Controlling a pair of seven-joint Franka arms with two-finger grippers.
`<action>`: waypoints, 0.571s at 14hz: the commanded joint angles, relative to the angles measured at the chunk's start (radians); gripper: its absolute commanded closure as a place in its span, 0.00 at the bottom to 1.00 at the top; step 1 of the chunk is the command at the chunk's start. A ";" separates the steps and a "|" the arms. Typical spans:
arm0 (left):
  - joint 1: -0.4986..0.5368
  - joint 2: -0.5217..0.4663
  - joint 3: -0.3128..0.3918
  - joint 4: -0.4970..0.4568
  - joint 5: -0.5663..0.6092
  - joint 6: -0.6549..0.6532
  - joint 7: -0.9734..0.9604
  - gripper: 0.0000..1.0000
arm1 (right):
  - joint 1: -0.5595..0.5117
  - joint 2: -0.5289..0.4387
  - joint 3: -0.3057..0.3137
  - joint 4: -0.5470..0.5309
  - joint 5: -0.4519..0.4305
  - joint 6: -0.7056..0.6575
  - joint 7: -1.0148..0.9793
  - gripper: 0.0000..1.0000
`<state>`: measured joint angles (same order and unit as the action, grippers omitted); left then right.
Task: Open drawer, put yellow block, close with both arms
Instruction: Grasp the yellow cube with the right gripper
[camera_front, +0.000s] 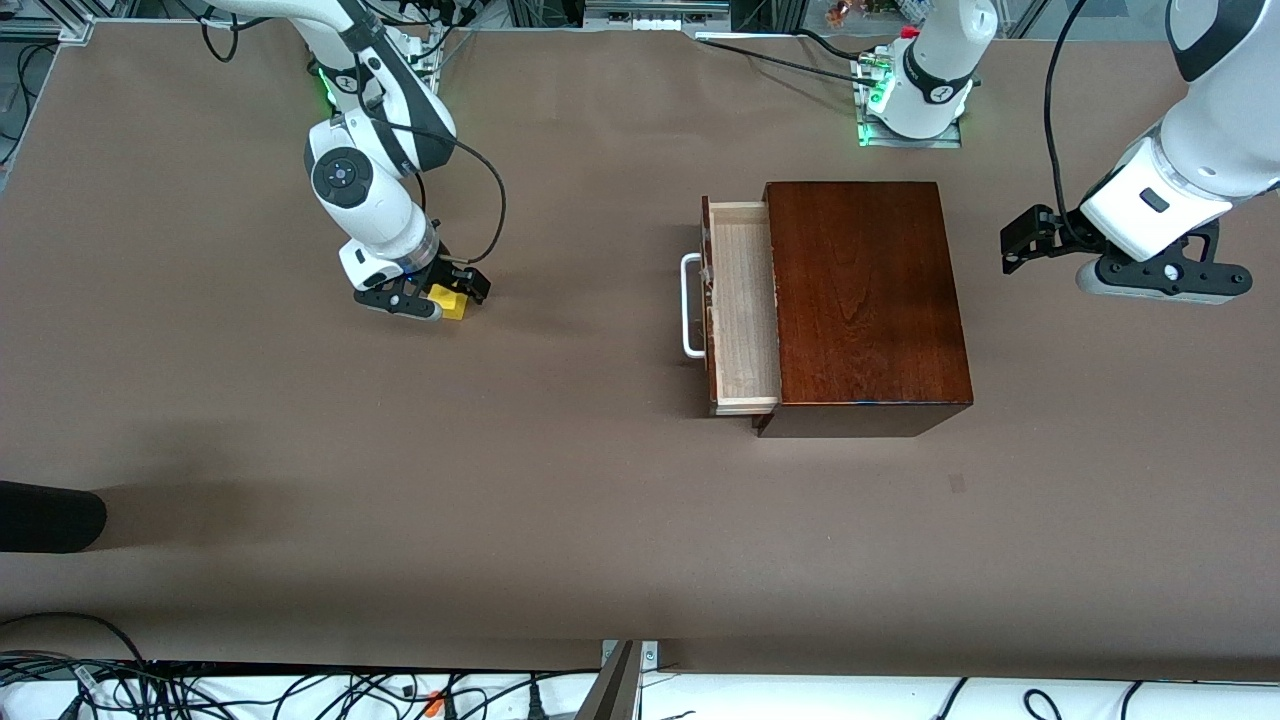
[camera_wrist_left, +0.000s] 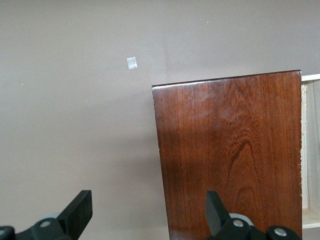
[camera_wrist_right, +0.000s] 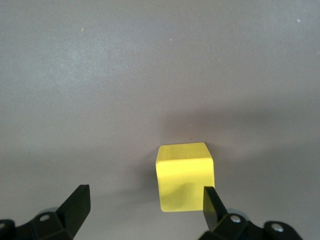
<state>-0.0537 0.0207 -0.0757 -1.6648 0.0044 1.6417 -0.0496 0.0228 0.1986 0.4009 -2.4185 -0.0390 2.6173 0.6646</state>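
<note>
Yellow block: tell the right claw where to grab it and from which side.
Grip the yellow block on two opposite upright faces, coming straight down from above. It sits flat on the table with open space around it, and the open right claw is off-centre, one finger in front of the cube, so recentre first.

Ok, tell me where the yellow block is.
The yellow block sits on the table toward the right arm's end, under the open right hand, well apart from the drawer.
</note>
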 joint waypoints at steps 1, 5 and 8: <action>0.002 -0.011 0.001 -0.004 0.019 -0.011 0.024 0.00 | -0.001 0.004 0.001 -0.001 -0.056 0.006 0.006 0.00; 0.002 -0.011 -0.001 -0.003 0.019 -0.010 0.024 0.00 | -0.004 0.051 -0.028 -0.001 -0.094 0.018 0.007 0.00; 0.002 -0.011 -0.001 -0.003 0.019 -0.013 0.024 0.00 | -0.004 0.097 -0.043 0.001 -0.111 0.043 0.007 0.00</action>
<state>-0.0537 0.0206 -0.0757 -1.6648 0.0044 1.6415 -0.0496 0.0214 0.2608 0.3688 -2.4207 -0.1210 2.6291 0.6646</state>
